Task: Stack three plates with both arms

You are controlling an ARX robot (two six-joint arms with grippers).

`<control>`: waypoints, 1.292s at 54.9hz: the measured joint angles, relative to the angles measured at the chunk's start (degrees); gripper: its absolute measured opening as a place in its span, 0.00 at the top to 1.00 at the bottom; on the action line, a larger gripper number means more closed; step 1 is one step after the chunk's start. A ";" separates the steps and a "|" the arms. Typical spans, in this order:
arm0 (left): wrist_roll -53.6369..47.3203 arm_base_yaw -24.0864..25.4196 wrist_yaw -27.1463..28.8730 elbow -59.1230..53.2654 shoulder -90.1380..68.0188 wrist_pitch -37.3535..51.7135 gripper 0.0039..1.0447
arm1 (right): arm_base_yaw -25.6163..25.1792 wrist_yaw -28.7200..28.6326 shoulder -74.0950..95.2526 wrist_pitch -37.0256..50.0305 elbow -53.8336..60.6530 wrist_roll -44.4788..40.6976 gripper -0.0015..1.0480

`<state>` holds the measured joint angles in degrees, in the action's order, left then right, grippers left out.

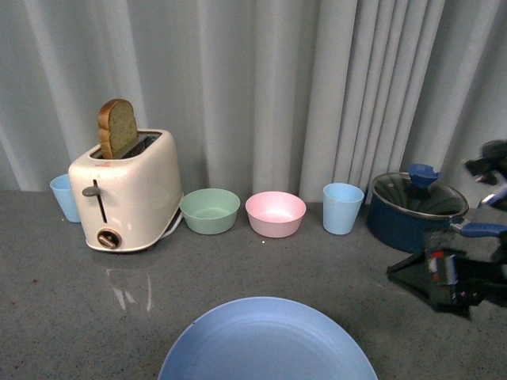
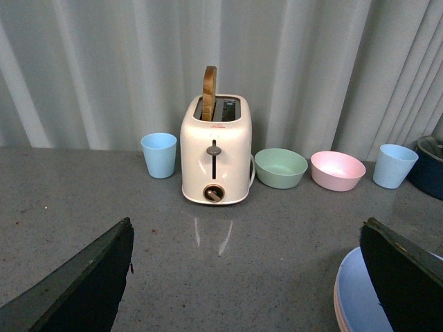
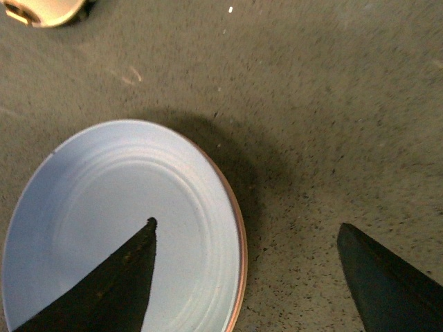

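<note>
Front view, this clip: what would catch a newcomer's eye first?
The light blue plate at the near edge of the grey counter, with a pinkish rim peeking out beneath it in the right wrist view. Next, the cream toaster at the back left with a slice of bread sticking up. The open right gripper hangs to the right of the plate.
</note>
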<state>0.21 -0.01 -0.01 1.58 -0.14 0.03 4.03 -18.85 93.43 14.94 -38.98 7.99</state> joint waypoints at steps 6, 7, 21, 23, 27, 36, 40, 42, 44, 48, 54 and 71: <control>0.00 0.00 0.02 0.00 0.00 0.00 0.06 | -1.90 3.98 -4.13 0.70 1.90 1.53 0.08; 0.00 0.00 0.02 0.00 0.00 0.00 0.06 | -2.10 4.07 -4.33 0.74 1.90 1.70 0.08; 0.00 0.00 0.15 0.00 0.04 -0.02 0.06 | -1.38 21.00 -7.39 51.49 20.72 -6.84 0.49; 0.00 0.00 0.04 0.00 0.07 -0.02 0.06 | -2.25 19.41 -9.22 51.80 21.62 -7.08 0.54; 0.00 0.00 0.00 0.00 0.07 -0.02 0.06 | -3.56 19.12 -12.63 51.34 24.41 -7.54 0.67; 0.00 0.00 0.02 0.00 0.07 -0.02 0.06 | -4.02 18.86 -18.73 48.70 29.09 -7.80 0.94; 0.00 0.00 0.02 0.00 0.07 -0.02 0.06 | -4.04 18.86 -22.32 46.99 30.69 -7.98 0.97; 0.00 0.00 0.02 0.00 0.07 -0.02 0.06 | -4.04 18.86 -24.11 46.01 31.47 -7.98 0.97; 0.00 0.00 0.02 0.00 0.07 -0.02 0.06 | -4.04 18.84 -25.42 45.20 32.06 -7.98 0.97; 0.00 0.00 0.02 0.00 0.07 -0.02 0.06 | -4.04 18.82 -29.05 42.86 33.57 -7.98 0.97; 0.00 0.00 0.02 0.00 0.07 -0.02 0.06 | -4.04 18.84 -34.25 39.30 35.08 -7.98 0.97; 0.00 0.00 0.02 0.00 0.07 -0.02 0.06 | -4.04 18.84 -48.63 27.82 37.97 -7.98 0.97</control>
<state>0.21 -0.01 0.01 1.58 -0.08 0.01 -0.01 -0.01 44.80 42.76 -1.02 0.01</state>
